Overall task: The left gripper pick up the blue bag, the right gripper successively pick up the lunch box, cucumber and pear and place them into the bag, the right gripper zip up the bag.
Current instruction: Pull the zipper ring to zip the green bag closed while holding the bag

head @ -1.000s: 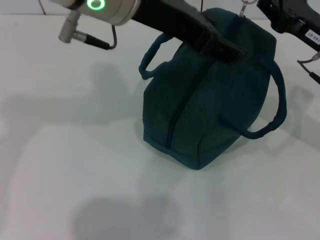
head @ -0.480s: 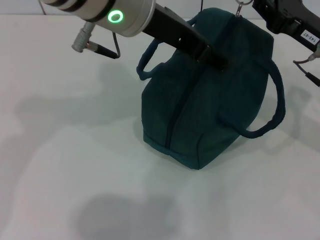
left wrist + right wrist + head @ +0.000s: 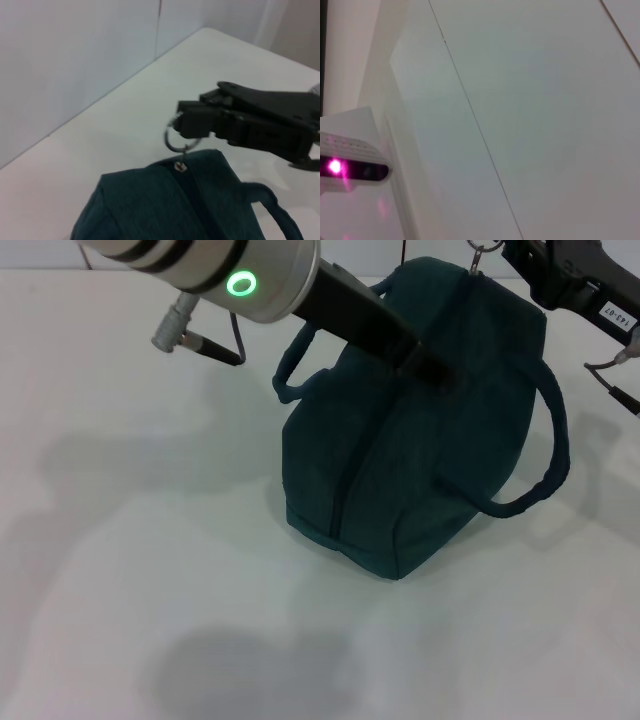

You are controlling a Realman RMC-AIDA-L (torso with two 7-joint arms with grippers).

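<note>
The blue bag [image 3: 420, 470] stands on the white table, its zipper line shut along the top. My left gripper [image 3: 432, 368] reaches in from the upper left and lies against the bag's top, near the far end. My right gripper [image 3: 505, 252] is at the bag's far top corner, shut on the zipper's ring pull [image 3: 484, 252]. The left wrist view shows that right gripper [image 3: 184, 125] pinching the ring pull [image 3: 173, 143] just above the bag [image 3: 165, 205]. The lunch box, cucumber and pear are out of view.
The bag's two loop handles hang out to either side, one on the left [image 3: 290, 370] and one on the right [image 3: 555, 450]. The white table [image 3: 150, 570] spreads in front. The right wrist view shows only a wall and a box with a pink light [image 3: 350, 167].
My left arm's wrist has swung right and down, and its gripper tip has drawn back left along the bag's top. The bag and my right gripper have barely moved.
</note>
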